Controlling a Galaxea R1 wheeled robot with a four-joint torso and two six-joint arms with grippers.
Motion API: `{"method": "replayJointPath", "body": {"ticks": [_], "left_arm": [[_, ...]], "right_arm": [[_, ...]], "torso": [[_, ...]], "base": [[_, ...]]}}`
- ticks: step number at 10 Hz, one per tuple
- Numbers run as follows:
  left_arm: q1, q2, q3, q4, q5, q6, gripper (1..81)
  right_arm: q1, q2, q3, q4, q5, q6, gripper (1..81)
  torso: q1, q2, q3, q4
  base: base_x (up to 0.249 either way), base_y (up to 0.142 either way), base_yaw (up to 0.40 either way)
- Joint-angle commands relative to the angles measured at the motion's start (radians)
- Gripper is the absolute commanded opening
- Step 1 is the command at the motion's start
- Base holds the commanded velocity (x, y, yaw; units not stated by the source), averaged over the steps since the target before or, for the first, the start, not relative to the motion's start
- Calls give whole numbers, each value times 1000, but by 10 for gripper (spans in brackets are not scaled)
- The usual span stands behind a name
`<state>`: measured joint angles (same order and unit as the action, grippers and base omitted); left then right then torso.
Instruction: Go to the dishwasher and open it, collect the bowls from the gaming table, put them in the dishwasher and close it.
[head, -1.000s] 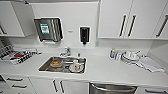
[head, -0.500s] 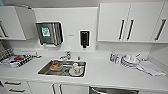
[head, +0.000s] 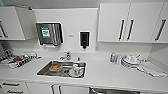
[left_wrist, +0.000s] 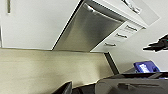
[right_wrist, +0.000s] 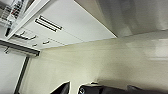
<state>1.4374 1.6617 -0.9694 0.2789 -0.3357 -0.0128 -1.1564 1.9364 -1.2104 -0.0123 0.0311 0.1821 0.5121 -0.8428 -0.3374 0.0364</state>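
The dishwasher (head: 110, 91) shows as a strip of brushed steel under the white counter, right of the sink. In the left wrist view the dishwasher (left_wrist: 92, 30) has a steel front with a bar handle (left_wrist: 88, 7) along its upper edge, and its door is closed, level with the white cabinet doors. The same steel front (right_wrist: 135, 17) appears in the right wrist view beside white cabinet doors. Dark parts of my left gripper (left_wrist: 82, 88) and right gripper (right_wrist: 75, 88) hang low over the pale floor, well short of the door. The bowls and the gaming table are out of view.
A steel sink (head: 42, 72) holds dirty dishes below a tap (head: 67, 56). A dish rack (head: 15, 60) stands on the counter's left. Stacked white dishes (head: 130, 60) and a towel (head: 152, 68) lie on the right. Wall cabinets (head: 125, 22) hang above.
The whole head picture has shifted slightly, so the camera has moved a little towards the counter. Nothing on the counter has moved.
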Motion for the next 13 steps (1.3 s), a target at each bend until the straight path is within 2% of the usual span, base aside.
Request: {"method": "replayJointPath", "body": {"ticks": [1, 2, 3, 4, 6, 7, 8, 11, 13], "left_arm": [[-53, -52, 26, 36, 17, 0, 811], [-53, -51, 21, 34, 17, 0, 811], [-53, -43, 11, 34, 17, 0, 811], [-53, -34, -2, 29, 15, 0, 811], [-53, -20, -14, 28, 14, 0, 811], [-53, -17, -11, 29, 14, 0, 811], [-53, -14, -11, 31, 14, 0, 811], [-53, -5, -13, 34, 12, 0, 811], [-53, 0, -12, 34, 12, 0, 811]], "right_arm": [[141, -75, 45, 9, -26, 63, 811], [172, -83, 57, 9, -28, 85, 811], [209, -95, 79, 9, -36, 109, 811], [259, -109, 97, 9, -63, 142, 811], [367, -115, 121, 9, -172, 224, 811], [399, -113, 126, 9, -203, 249, 811], [424, -113, 129, 11, -215, 269, 811], [494, -115, 134, 11, -272, 333, 811], [559, -116, 129, 9, -322, 434, 811]], "torso": [[63, -98, -92, 0], [84, -131, -123, 0], [109, -169, -64, 0], [129, -200, -93, 0], [161, -250, -111, 0], [182, -284, -115, 0], [208, -325, -184, 0], [258, -404, -243, 0], [301, -472, -307, 0]], "base": [[0, 0, 0], [0, 0, 0], [0, 0, 0], [0, 0, 0], [0, 0, 0], [0, 0, 0], [0, 0, 0], [0, 0, 0], [0, 0, 0]]}}
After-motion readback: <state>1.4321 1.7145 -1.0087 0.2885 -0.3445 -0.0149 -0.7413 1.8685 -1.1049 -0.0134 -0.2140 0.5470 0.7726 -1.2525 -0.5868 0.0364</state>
